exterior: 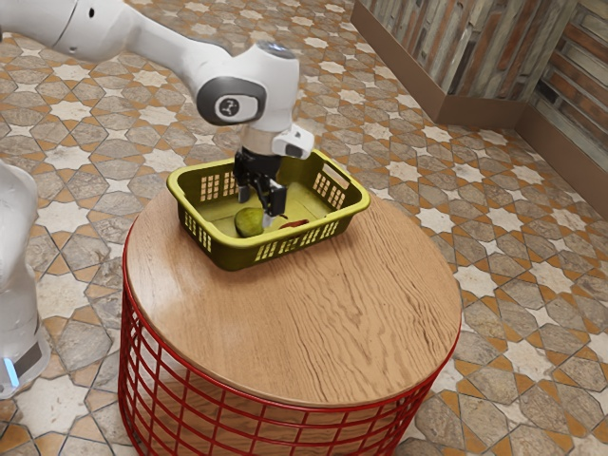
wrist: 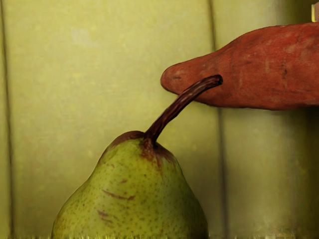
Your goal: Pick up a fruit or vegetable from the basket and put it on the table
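White and bent at the joints, the Franka arm (exterior: 161,43) reaches in from ten o'clock in the exterior view, slopes down across the frame, then turns sharply at the wrist (exterior: 252,90), and look at that, the hand points nearly straight down! The black gripper (exterior: 254,213) is deep inside the yellow-green basket (exterior: 226,255), down below the height of its rim, with its jaws spread apart; whether either one touches the fruit, the pictures can't settle. And there's the green pear (wrist: 129,199), right under the hand, lying in the basket toward eight o'clock from its middle as the exterior view has it, one fingertip just beside it. Its dark stem (wrist: 182,107) slants up, crossing in the wrist view over the tapered end of a red root vegetable (wrist: 264,69), which lies toward four o'clock inside the basket. The basket itself sits upright at the round wooden table's (exterior: 313,323) eleven o'clock.
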Controlling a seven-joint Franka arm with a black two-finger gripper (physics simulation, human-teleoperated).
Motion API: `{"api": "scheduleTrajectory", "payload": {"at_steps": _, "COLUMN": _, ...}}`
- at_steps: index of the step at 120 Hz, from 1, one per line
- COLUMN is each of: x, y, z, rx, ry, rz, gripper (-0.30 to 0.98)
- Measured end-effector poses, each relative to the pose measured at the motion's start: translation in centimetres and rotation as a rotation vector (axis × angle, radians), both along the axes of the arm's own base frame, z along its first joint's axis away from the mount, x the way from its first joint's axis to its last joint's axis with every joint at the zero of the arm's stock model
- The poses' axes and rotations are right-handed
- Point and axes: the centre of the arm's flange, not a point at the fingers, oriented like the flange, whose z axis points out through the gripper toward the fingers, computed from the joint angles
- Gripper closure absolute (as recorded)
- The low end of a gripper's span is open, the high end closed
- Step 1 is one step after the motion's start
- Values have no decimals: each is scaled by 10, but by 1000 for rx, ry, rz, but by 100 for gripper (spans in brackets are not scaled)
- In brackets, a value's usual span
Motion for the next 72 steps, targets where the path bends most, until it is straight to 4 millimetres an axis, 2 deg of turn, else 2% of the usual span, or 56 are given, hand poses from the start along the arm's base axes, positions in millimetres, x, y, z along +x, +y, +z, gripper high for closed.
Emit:
{"api": "scheduleTrajectory", "payload": {"at_steps": 40, "x": -2, "y": 2, "z": -11, "rx": -1, "ry": 18, "rz": -65, "gripper": 3}}
{"api": "scheduleTrajectory", "payload": {"at_steps": 72, "x": 3, "y": 8, "z": -33, "rx": 4, "ry": 64, "rz": -84, "gripper": 3}}
